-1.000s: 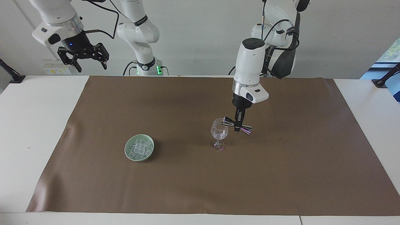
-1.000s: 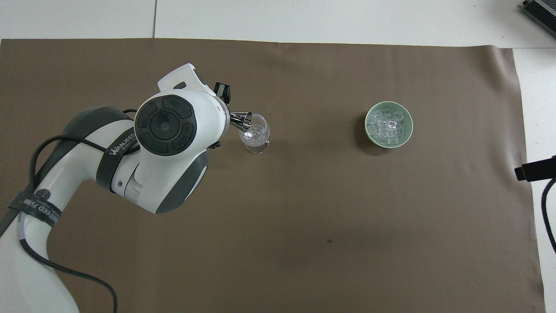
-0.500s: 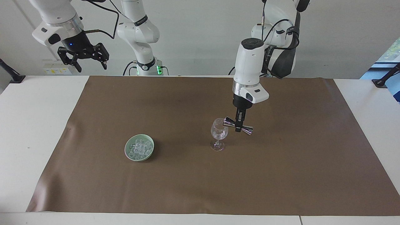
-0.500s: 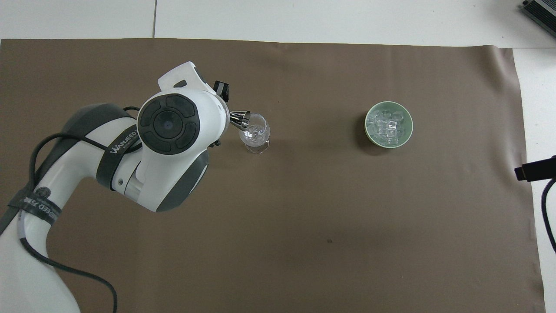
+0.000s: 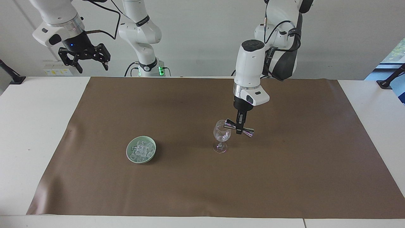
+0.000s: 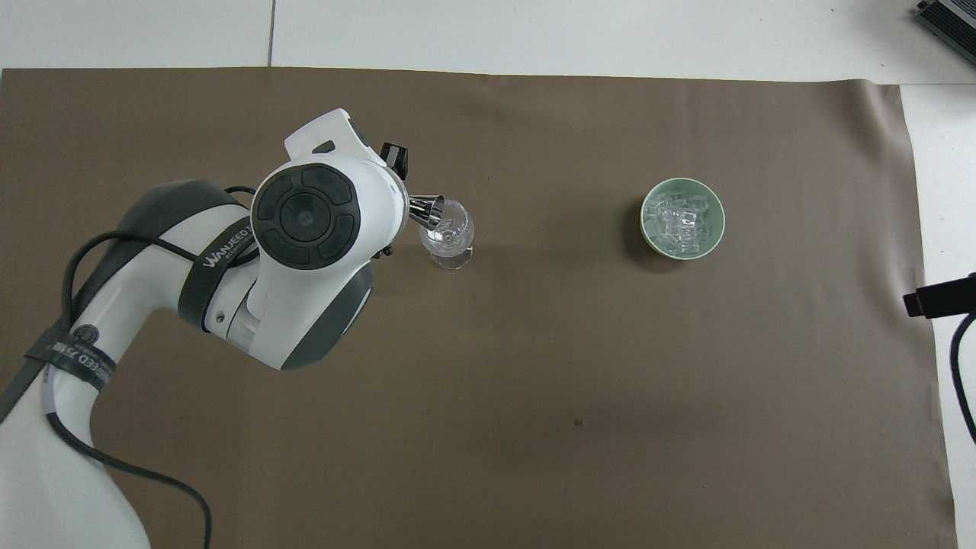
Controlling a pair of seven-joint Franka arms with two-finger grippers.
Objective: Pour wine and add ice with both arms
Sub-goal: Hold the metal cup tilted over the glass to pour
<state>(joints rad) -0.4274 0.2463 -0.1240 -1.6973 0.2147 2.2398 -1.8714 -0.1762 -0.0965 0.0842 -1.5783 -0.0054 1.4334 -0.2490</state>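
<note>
The left gripper (image 5: 240,130), jaws clenched on a tipped jigger (image 5: 239,127), pours into the wine glass (image 5: 221,136), seemingly mid-pour. Ice (image 5: 141,150) remains in the green bowl (image 5: 129,148); the right gripper (image 5: 84,58) waits, jaws released.

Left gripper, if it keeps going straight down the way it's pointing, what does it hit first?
Probably the brown mat. The left gripper, shut on the jigger, points down beside the wine glass, not over it; depth is uncertain.

Shiny metal jigger (image 5: 239,127); clear glass wine glass (image 5: 221,135) — matt brown table cover (image 5: 202,177); glossy bowl (image 5: 141,149).
</note>
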